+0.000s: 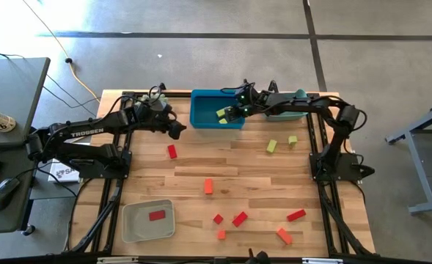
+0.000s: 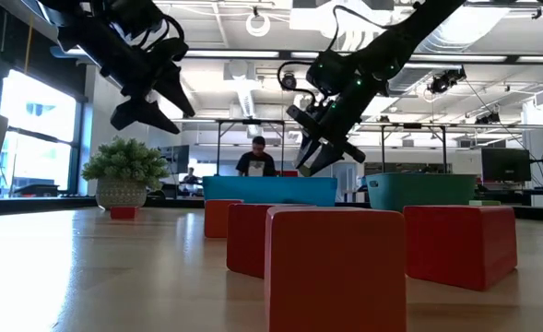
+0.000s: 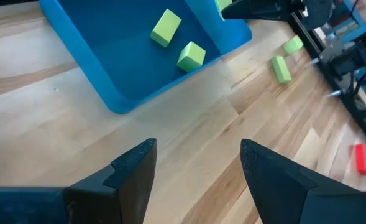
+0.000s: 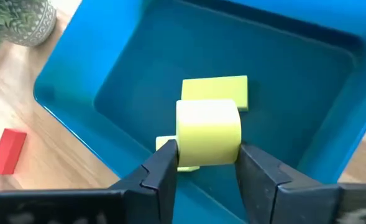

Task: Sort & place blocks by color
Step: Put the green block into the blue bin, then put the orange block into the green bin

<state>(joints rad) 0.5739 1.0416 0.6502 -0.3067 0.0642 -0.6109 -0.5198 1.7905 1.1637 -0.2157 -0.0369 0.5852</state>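
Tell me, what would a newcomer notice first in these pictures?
First, the right end effector over the blue tray at the table's far edge, a yellow-green block between its fingers. Then the red and orange blocks scattered on the near half of the wooden table, and one red block in the grey tray.

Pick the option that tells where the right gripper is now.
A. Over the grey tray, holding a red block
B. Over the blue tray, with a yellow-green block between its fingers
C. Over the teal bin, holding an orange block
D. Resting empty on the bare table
B: in the right wrist view the right gripper has a yellow-green block between its fingers, above the blue tray.
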